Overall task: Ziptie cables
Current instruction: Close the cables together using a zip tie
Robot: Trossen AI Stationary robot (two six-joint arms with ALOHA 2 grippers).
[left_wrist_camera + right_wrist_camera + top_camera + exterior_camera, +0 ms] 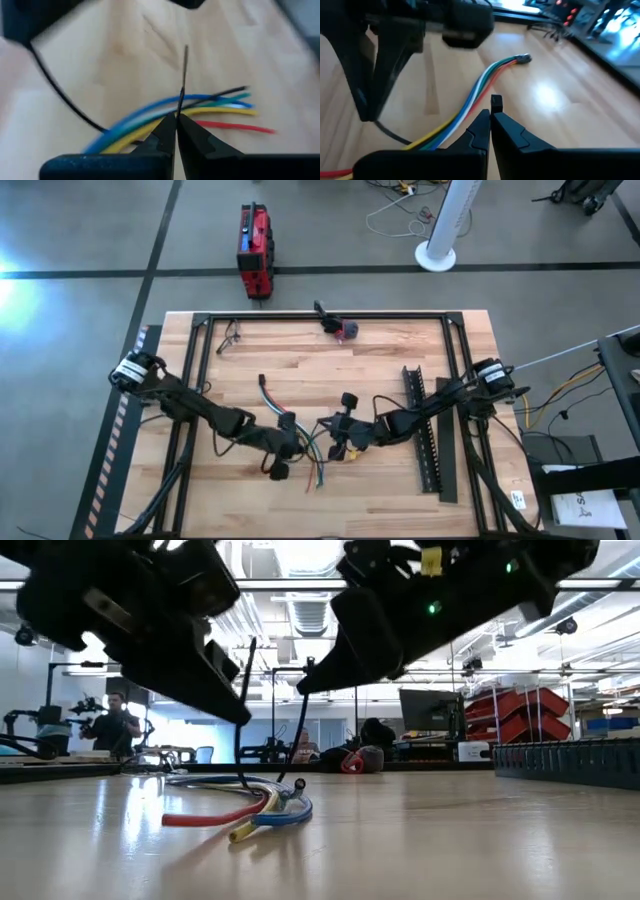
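I've got both arms down low over the middle of the table [400,480], meeting right above the cables [318,448]. The cables lie flat on the wood as a loose fan of blue, yellow, green, white and red strands, and I'll use them as my landmark.

My left tool [176,119] sits directly over the cables, fingers pressed together, pinching a thin black strip [184,70] that stands up from between the tips and crosses the blue strand. From the low camera I can see that strip [243,710] as one of two dark lines rising from the cables toward the arms; I can't tell there which arm holds which.

My right tool [490,116] is just beside the cables on the opposite side from the left one, fingers closed, with a small black square piece [496,103] at their tips. Whether it's truly clamped or only touching, I can't say. In that wrist camera the cables [485,82] run away from the tool to a dark bundled end.

Well off from the cables, toward the right arm's side, a long black toothed strip [423,432] lies on the table. Beyond the far edge, a red case [254,248] sits on the floor.
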